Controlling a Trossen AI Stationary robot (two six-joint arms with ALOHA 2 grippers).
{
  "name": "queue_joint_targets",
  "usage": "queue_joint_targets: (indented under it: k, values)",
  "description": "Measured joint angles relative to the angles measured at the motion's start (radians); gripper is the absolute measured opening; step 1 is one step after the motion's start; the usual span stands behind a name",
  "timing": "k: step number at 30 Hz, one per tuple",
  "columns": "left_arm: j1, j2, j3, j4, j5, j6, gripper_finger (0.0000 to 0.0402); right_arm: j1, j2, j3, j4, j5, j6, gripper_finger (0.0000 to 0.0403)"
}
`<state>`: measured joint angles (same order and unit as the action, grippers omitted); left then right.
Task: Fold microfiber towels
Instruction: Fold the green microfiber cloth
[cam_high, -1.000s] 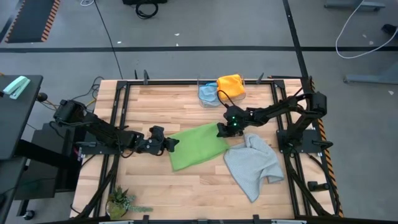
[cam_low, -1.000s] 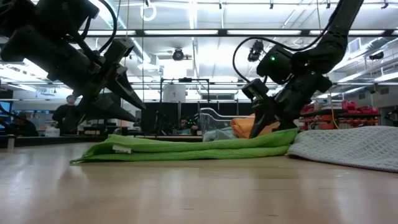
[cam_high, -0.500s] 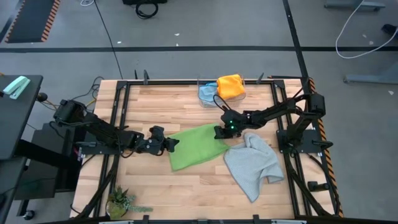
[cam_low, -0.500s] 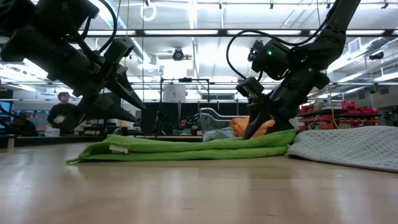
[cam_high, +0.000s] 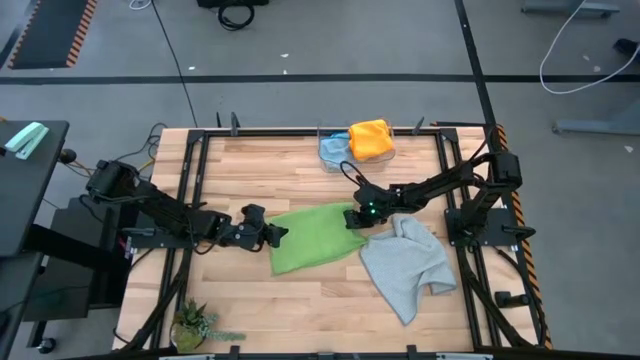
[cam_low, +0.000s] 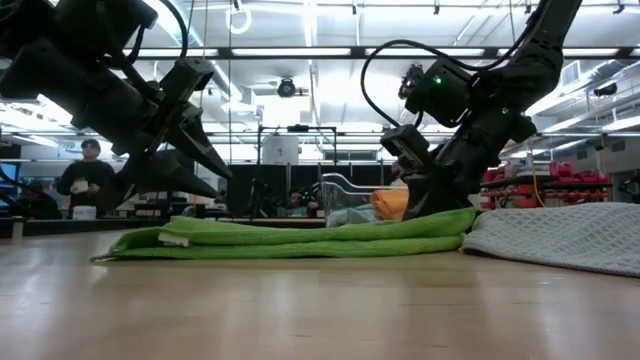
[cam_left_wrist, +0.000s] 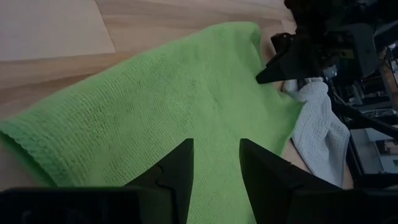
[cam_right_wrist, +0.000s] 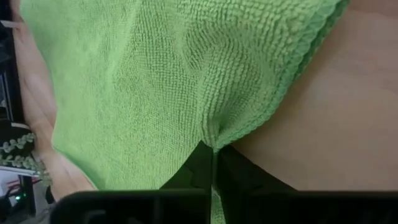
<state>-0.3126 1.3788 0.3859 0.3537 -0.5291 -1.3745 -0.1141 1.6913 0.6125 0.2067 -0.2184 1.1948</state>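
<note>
right gripper (cam_high: 358, 217): it is pinching shut on the hem of the green towel (cam_high: 315, 236) at the edge nearest the grey towel (cam_high: 408, 265); in the right wrist view a small pucker of green pile is bunching between the closed fingers (cam_right_wrist: 214, 163).
left gripper (cam_high: 276, 232): its fingers (cam_left_wrist: 177, 171) are standing apart with nothing between them, hovering just over the opposite end of the green towel.
green towel: it is lying mid-table, already doubled, showing two stacked layers in the low view (cam_low: 300, 238), with the grey towel touching its right-arm end.
risk, thin bite: the right gripper is catching only a little hem, so I judge the cloth could be slipping out once lifted.
risk, single layer: the pinch may be taking just the upper layer, letting the fold come apart.
risk, neighbour: the grey towel is lying so close that a drag could be pulling it along.
textures: the green towel is looped, nubby pile with a stitched border; the grey one is waffle-like and rumpled.
others: beyond the green towel, the yellow-orange towel (cam_high: 371, 138) and light blue towel (cam_high: 335, 151) are sitting bunched at the table's (cam_high: 250, 170) far edge.
</note>
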Motion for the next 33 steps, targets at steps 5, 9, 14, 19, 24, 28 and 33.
queue_joint_targets:
  k: [5,9,14,19,24,28,33]
  values:
    - [0.000,0.000,0.000,-0.021,0.055,-0.002,0.0125,0.023,-0.003,-0.002,0.018,0.029,-0.005,0.0015]
    - [0.000,0.000,0.001,-0.091,0.125,-0.049,0.0115,0.047,-0.025,-0.002,0.052,0.055,-0.023,0.0006]
    - [0.000,0.000,0.001,-0.204,0.170,-0.112,0.0093,0.066,-0.062,-0.002,0.054,0.103,-0.027,0.0005]
    - [0.002,0.000,0.001,-0.210,0.179,-0.110,0.0065,0.070,-0.072,0.004,0.053,0.130,-0.028,0.0005]
    - [0.020,0.000,0.001,-0.238,0.212,-0.115,0.0031,0.073,-0.072,0.053,0.047,0.147,-0.041,0.0003]
    - [0.056,0.000,0.001,-0.248,0.254,-0.100,0.0007,0.072,-0.072,0.129,-0.023,0.148,-0.086,0.0002]
    - [0.091,0.000,0.028,-0.274,0.264,-0.067,0.0019,0.073,-0.066,0.246,-0.159,0.156,-0.149,0.0002]
